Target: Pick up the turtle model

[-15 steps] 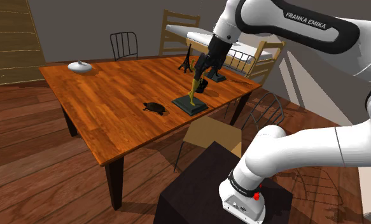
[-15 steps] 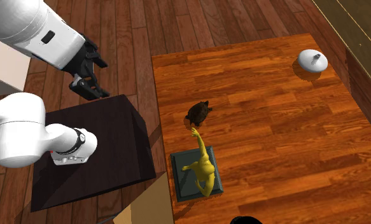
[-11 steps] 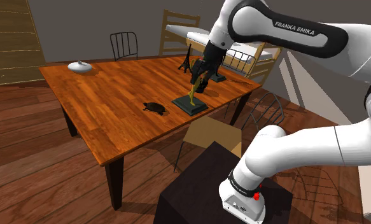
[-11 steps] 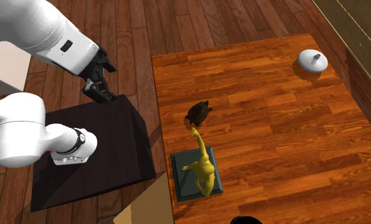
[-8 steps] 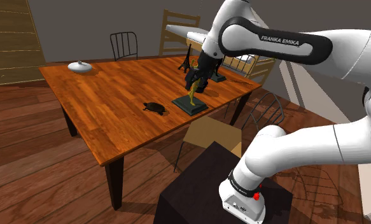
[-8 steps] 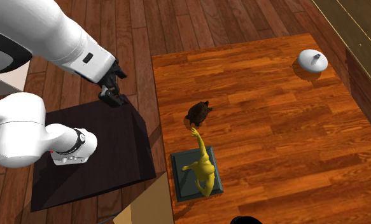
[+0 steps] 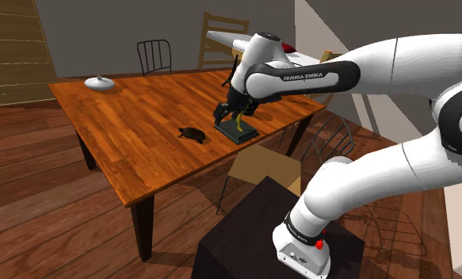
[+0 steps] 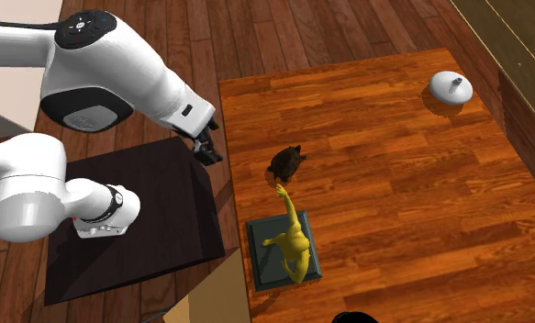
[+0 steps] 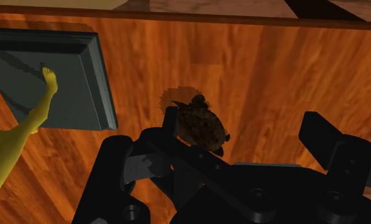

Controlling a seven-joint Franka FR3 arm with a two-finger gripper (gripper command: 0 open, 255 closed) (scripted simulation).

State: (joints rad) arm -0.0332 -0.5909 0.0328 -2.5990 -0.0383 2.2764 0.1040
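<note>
My gripper (image 9: 243, 122) is spread wide open, pinching nothing. The dark brown turtle (image 9: 200, 124) sits on the wooden table (image 9: 266, 70) between my fingers (image 9: 321, 130), way closer to one than the other. My own black hand covers its near edge, so I can't tell if that finger touches it. Next to it is the yellow human figure (image 9: 12, 149) on a grey base (image 9: 82, 76), cut off at the frame edge. From the shoulder view my hand overlaps that figure and the fingers are hard to make out.

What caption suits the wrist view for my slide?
Open gripper framing the dark turtle on the wooden table, yellow figure on its grey base nearby.
</note>
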